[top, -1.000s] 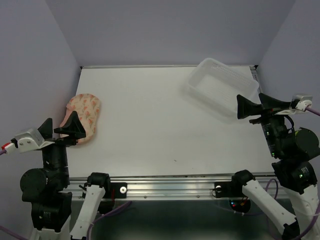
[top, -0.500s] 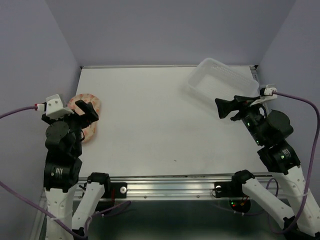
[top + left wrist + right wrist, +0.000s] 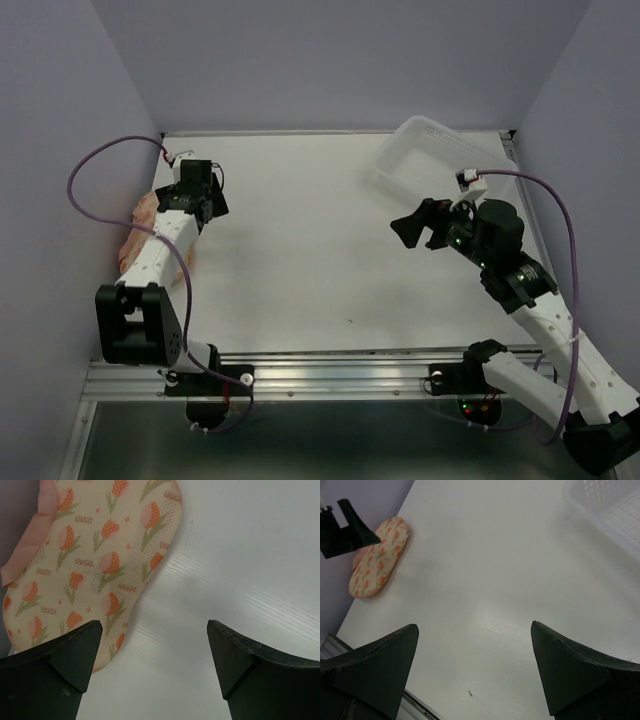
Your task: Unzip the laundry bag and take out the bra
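Note:
The laundry bag [image 3: 95, 555] lies shut at the table's left edge, cream-peach with orange tulip print and a pink loop [image 3: 27, 545]. From above, my left arm covers part of the laundry bag [image 3: 133, 235]. My left gripper [image 3: 155, 625] hangs open just right of the bag, over bare table, holding nothing. It shows from above too, as the left gripper [image 3: 200, 195]. My right gripper [image 3: 420, 225] is open and empty, out over the right half of the table. From its wrist, the right gripper [image 3: 475, 627] looks across at the bag [image 3: 380, 557]. The bra is out of view.
A clear plastic tub [image 3: 440, 165] sits at the back right, also in the right wrist view as the tub [image 3: 610, 505]. The white table [image 3: 300, 260] is walled by a purple panel along the bag's left side. A metal rail [image 3: 330, 375] runs along the near edge.
Both arms have swung forward from beside their bases. The left gripper now hangs by the bag's far end and the right one has moved left, off the tub. Both stayed open.

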{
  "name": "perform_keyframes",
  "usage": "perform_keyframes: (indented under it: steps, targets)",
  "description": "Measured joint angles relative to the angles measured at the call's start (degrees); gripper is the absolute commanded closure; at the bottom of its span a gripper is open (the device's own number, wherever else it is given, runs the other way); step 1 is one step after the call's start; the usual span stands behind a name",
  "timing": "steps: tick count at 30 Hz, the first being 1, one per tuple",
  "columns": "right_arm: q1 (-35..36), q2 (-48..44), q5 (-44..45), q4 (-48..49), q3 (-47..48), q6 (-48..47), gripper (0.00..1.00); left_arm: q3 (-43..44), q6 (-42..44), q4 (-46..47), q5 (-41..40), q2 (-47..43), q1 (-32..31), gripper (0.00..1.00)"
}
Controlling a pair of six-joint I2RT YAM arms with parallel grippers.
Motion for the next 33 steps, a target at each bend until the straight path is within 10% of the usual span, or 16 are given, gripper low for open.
perform_keyframes:
  steps: [15,24,33]
  targets:
    - [0.0,5.1,-12.5,0.9,-4.7,3.1,0.00,15.9,1.3,4.0,-8.2,35.6,7.2,0.18]
    - [0.0,3.5,-13.8,1.8,-7.5,3.7,0.00,18.1,4.9,7.1,-5.3,39.3,6.1,0.69]
    - [0.0,3.4,-13.7,1.9,-7.5,3.7,0.00,18.4,7.8,10.9,-0.8,40.0,-3.8,0.92]
